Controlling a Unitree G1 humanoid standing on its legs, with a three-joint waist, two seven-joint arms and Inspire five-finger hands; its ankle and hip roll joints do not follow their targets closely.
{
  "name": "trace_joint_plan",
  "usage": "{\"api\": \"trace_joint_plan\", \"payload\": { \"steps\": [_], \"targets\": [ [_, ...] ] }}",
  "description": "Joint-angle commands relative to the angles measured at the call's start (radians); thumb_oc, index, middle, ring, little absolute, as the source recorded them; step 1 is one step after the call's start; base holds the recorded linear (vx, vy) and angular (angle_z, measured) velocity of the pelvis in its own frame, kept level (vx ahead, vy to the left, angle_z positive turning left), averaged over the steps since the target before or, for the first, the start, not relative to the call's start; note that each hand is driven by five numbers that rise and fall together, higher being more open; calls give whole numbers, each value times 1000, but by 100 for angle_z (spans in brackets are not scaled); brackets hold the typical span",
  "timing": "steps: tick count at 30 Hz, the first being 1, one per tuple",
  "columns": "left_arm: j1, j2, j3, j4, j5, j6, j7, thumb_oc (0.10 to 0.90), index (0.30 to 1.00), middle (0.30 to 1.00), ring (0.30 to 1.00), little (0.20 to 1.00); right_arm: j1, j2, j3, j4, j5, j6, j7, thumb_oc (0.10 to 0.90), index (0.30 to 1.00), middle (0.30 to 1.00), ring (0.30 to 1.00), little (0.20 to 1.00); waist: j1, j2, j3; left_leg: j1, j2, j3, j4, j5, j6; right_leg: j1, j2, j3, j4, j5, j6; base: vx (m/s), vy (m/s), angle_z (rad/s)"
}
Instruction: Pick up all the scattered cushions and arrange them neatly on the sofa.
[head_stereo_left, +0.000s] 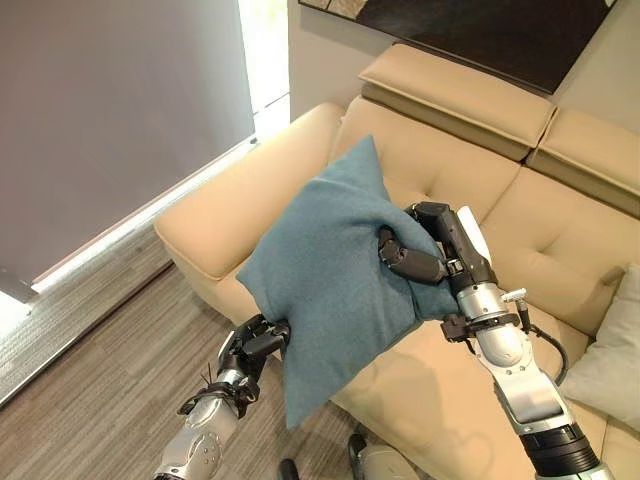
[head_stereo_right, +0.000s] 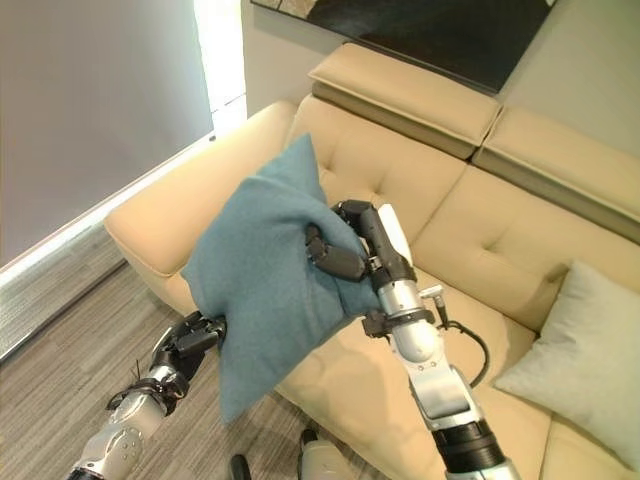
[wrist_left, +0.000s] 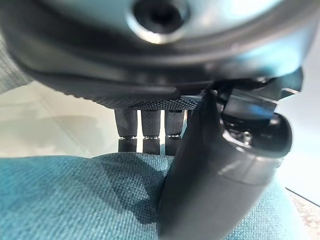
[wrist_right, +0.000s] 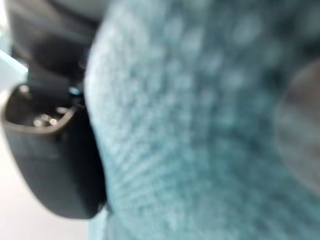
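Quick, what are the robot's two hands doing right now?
Left hand: closed on the lower edge of the blue cushion.
Right hand: closed on the same cushion's right side, holding it up over the sofa.

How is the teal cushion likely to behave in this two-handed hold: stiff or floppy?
Probably soft: the teal cushion puckers where the right hand pinches it. Likely floppy: its lower corner hangs free beside the left hand. Seemingly light, held above the sofa.

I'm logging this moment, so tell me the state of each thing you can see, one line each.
Teal cushion: held up over the sofa's front edge, between both hands.
Left hand: pinching its lower edge.
Right hand: curled round its side.
Pale cushion: resting on the sofa.
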Motion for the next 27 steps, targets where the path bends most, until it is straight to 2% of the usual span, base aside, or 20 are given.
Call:
{"api": "trace_joint_plan", "payload": {
  "steps": [1, 2, 3, 4, 5, 6, 7, 8, 10, 13, 14, 15, 16, 17, 18, 19, 21, 24, 27],
  "targets": [
    [-76, -71, -52, -187, 20, -93, -96, 400, 300, 300, 300, 300, -129, 61, -18, -93, 57, -157, -33, 400, 300, 300, 300, 300, -12, 5, -90, -26, -1, -75, 97, -129, -19, 37, -1, -99, -116, 49, 37, 328, -55, -72],
    [-80, -89, -55, -179, 17, -87, -104, 400, 300, 300, 300, 300, -100, 47, -38, -100, 39, -162, -38, 400, 300, 300, 300, 300, -20, -9, -97, -11, -3, -86, 120, -156, -25, 79, 18, -62, -140, 35, 23, 245, -63, -46],
    [-81, -88, -55, -179, 17, -87, -104, 400, 300, 300, 300, 300, -99, 48, -39, -101, 39, -162, -38, 400, 300, 300, 300, 300, -19, -11, -100, -16, -4, -85, 120, -152, -25, 76, 17, -61, -144, 39, 22, 325, -167, -4],
    [-89, -100, -70, -167, 21, -85, -110, 400, 300, 300, 300, 300, -79, 19, -69, -100, 33, -167, -61, 400, 300, 300, 300, 300, -34, -27, -117, -32, 7, -73, 219, -188, -56, 105, 25, -52, -166, 35, 2, 248, -167, 9],
    [-88, -104, -75, -164, 26, -82, -108, 400, 300, 300, 300, 300, -71, 18, -76, -103, 37, -164, -63, 400, 300, 300, 300, 300, -39, -32, -117, -62, 28, -71, 317, -194, -75, 130, 31, -46, -177, 28, -10, 303, -206, 21],
    [-87, -104, -79, -163, 32, -80, -110, 400, 300, 300, 300, 300, -71, 12, -82, -103, 41, -165, -64, 400, 300, 300, 300, 300, -40, -34, -116, -90, 41, -69, 396, -179, -89, 145, 36, -44, -186, 26, -22, 108, -99, 1],
    [-87, -103, -79, -163, 32, -80, -110, 400, 300, 300, 300, 300, -71, 12, -82, -103, 41, -165, -64, 400, 300, 300, 300, 300, -41, -36, -119, -95, 39, -69, 396, -176, -89, 142, 34, -44, -188, 29, -22, 69, -75, -2],
    [-89, -105, -83, -162, 34, -81, -109, 400, 300, 300, 300, 300, -72, 9, -82, -101, 48, -164, -65, 400, 300, 300, 300, 300, -40, -39, -115, -125, 47, -74, 474, -157, -102, 157, 40, -37, -199, 24, -34, 100, -35, -11],
    [-88, -108, -87, -158, 33, -81, -102, 400, 300, 300, 300, 300, -68, 10, -74, -100, 60, -160, -63, 400, 300, 300, 300, 300, -36, -40, -111, -164, 56, -88, 512, -143, -101, 173, 45, -16, -204, 7, -41, 106, -10, -29],
    [-78, -108, -90, -160, 30, -80, -101, 400, 300, 300, 300, 300, -70, 6, -65, -100, 67, -159, -52, 400, 300, 300, 300, 300, -24, -47, -108, -196, 62, -136, 447, -179, -86, 190, 43, 26, -203, -7, -36, 117, 53, -44],
    [-77, -105, -88, -166, 32, -79, -101, 400, 300, 300, 300, 300, -70, 6, -62, -97, 72, -159, -50, 400, 300, 300, 300, 300, -20, -51, -111, -207, 64, -159, 404, -161, -90, 193, 40, 42, -204, -8, -32, 195, 116, -28],
    [-77, -106, -89, -174, 26, -82, -99, 400, 300, 300, 300, 300, -69, 7, -56, -93, 81, -161, -52, 400, 300, 300, 300, 300, -10, -46, -109, -222, 69, -213, 331, -119, -103, 204, 48, 67, -205, -15, -31, 136, 92, -44],
    [-77, -106, -89, -174, 26, -82, -99, 400, 300, 300, 300, 300, -69, 7, -56, -92, 81, -161, -52, 400, 300, 300, 300, 300, -9, -47, -108, -218, 68, -212, 326, -117, -104, 206, 47, 67, -205, -15, -32, 186, 143, -64],
    [-80, -106, -89, -182, 20, -89, -93, 400, 300, 300, 300, 300, -68, 7, -52, -89, 83, -162, -55, 400, 300, 300, 300, 300, 5, -39, -100, -240, 69, -285, 256, -60, -122, 221, 60, 105, -207, -21, -31, 104, 79, -61],
    [-80, -106, -89, -182, 20, -89, -93, 400, 300, 300, 300, 300, -68, 7, -52, -89, 83, -162, -56, 400, 300, 300, 300, 300, 6, -40, -99, -236, 68, -284, 252, -59, -122, 223, 59, 106, -207, -22, -31, 173, 182, -76],
    [-84, -108, -88, -189, 10, -99, -87, 400, 300, 300, 300, 300, -75, 7, -44, -86, 78, -167, -61, 400, 300, 300, 300, 300, 24, -31, -86, -256, 54, -364, 216, -28, -130, 230, 69, 141, -200, -26, -30, 73, 100, -62],
    [-88, -113, -91, -184, 7, -109, -88, 400, 300, 300, 300, 300, -82, 3, -42, -85, 71, -167, -62, 400, 300, 300, 300, 300, 27, -24, -84, -241, 50, -384, 195, -38, -126, 230, 67, 158, -192, -33, -26, 118, 195, -77],
    [-83, -105, -80, -190, 19, -108, -88, 400, 300, 300, 300, 300, -76, 3, -43, -85, 48, -161, -53, 400, 300, 300, 300, 300, 24, -11, -99, -196, 48, -371, 158, -42, -112, 240, 52, 187, -190, -38, -14, 138, 234, -77],
    [-89, -93, -73, -187, 29, -114, -85, 400, 300, 300, 300, 300, -80, 21, -32, -83, 23, -150, -51, 400, 300, 300, 300, 300, 34, 0, -102, -144, 40, -285, 122, -51, -79, 209, 19, 225, -133, -28, 26, 91, 282, -54]
  ]
}}
